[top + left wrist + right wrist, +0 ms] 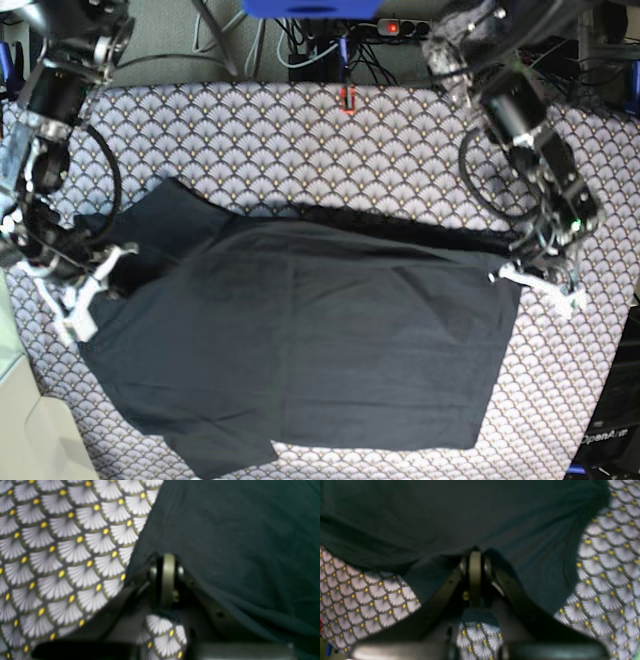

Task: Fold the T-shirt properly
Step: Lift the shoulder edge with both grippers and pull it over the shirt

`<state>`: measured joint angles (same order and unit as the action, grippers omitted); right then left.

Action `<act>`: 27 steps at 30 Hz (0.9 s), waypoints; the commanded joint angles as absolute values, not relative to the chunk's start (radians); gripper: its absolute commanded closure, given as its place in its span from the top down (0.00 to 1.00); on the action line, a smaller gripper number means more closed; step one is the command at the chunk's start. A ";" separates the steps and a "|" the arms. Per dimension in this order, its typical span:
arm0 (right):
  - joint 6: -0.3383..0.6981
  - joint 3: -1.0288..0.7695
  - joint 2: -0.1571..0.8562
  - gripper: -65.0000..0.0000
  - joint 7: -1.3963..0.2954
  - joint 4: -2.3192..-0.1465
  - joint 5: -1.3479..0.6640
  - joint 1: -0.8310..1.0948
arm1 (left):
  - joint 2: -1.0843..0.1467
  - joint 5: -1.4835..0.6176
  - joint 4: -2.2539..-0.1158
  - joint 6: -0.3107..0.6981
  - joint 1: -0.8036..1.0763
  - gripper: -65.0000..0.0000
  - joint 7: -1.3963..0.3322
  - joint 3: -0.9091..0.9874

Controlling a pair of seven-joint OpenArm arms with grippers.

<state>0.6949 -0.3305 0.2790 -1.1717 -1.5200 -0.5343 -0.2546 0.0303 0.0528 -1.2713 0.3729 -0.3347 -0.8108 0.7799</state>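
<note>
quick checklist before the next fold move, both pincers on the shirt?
1. Left pincer shut on T-shirt edge: ok.
2. Right pincer shut on fabric: ok.
3. Both grips at opposite ends of the shirt, base view: ok.
4. Shirt lying flat: not ok, back edge already folded over, wrinkles.
5. Tablecloth not pinched along with the shirt: ok.

Right pincer [475,555] clamped on T-shirt [460,517] over tablecloth [607,580]

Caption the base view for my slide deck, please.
Both grippers, left and right, pinch opposite edges of the T-shirt.
</note>
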 commanded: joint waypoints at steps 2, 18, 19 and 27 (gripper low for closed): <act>0.698 -0.275 0.309 0.00 -1.096 -1.451 -0.545 -0.323 | 0.013 0.064 -1.256 0.378 -0.409 0.00 -0.785 0.774; 0.698 -0.021 0.410 0.00 -0.707 -0.923 -0.472 -0.604 | -0.022 0.130 -1.066 0.305 -0.587 0.00 -0.720 0.694; 0.698 -0.021 0.410 0.00 -0.679 -0.895 -0.449 -0.615 | -0.022 0.130 -1.049 0.305 -0.588 0.00 -0.705 0.694; 0.698 -0.008 0.390 0.00 -0.495 -0.716 -0.286 -0.700 | -0.064 0.125 -0.894 0.305 -0.591 0.00 -0.595 0.696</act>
